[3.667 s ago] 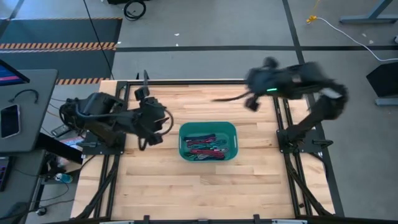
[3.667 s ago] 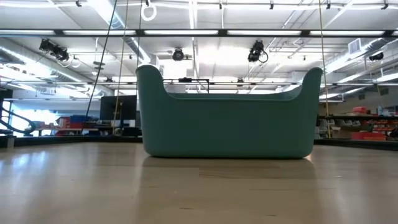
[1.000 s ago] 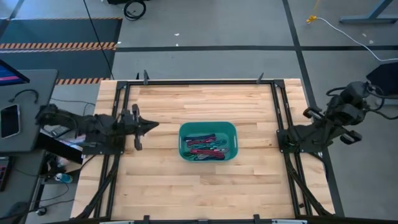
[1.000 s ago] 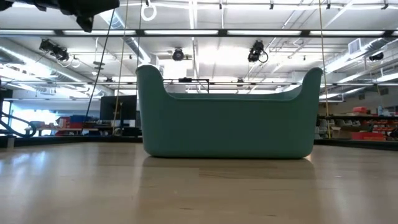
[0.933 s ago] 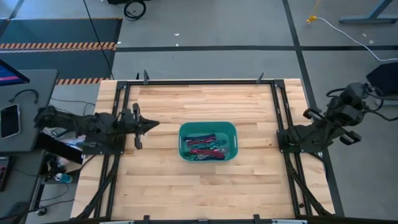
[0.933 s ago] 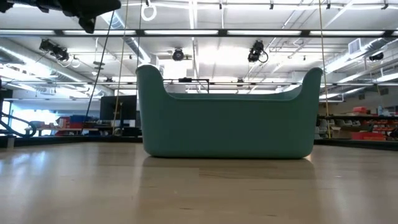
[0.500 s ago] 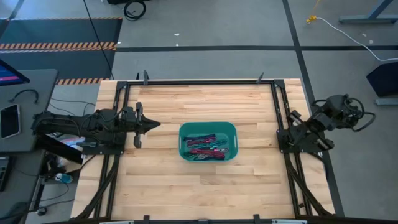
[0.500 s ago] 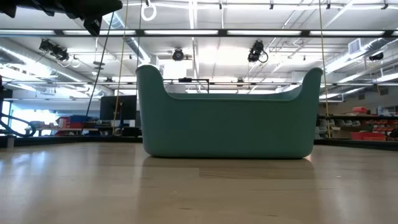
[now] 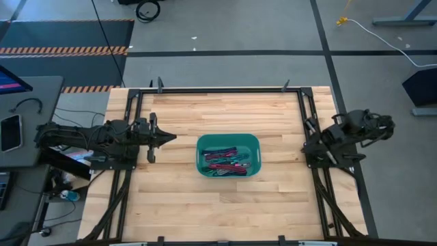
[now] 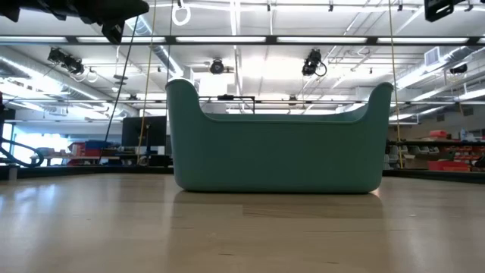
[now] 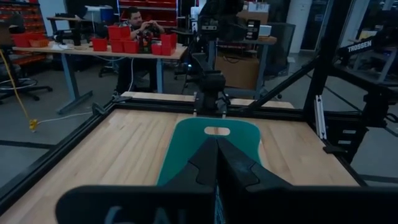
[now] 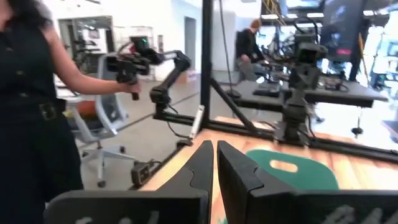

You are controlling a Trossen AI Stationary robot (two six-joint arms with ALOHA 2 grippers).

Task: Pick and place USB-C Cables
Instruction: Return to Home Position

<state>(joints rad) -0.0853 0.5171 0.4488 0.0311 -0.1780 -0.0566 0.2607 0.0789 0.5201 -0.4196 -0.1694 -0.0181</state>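
Observation:
A teal bin stands in the middle of the wooden table, and the USB-C cables, magenta, purple and cyan bundles, lie inside it. The low view shows only the bin's wall; the cables are hidden there. My left gripper is shut and empty, held level above the table left of the bin and pointing at it. My right gripper is shut and empty at the table's right edge, pulled in over its base, also facing the bin.
Black frame rails run around the table. A side desk with a phone stands off the left edge. A person in dark clothes stands near the table; others sit at benches beyond.
My right arm has drawn in from over the table toward its base, sinking lower and turning its shut gripper to face the bin. The bin and the cables have not moved.

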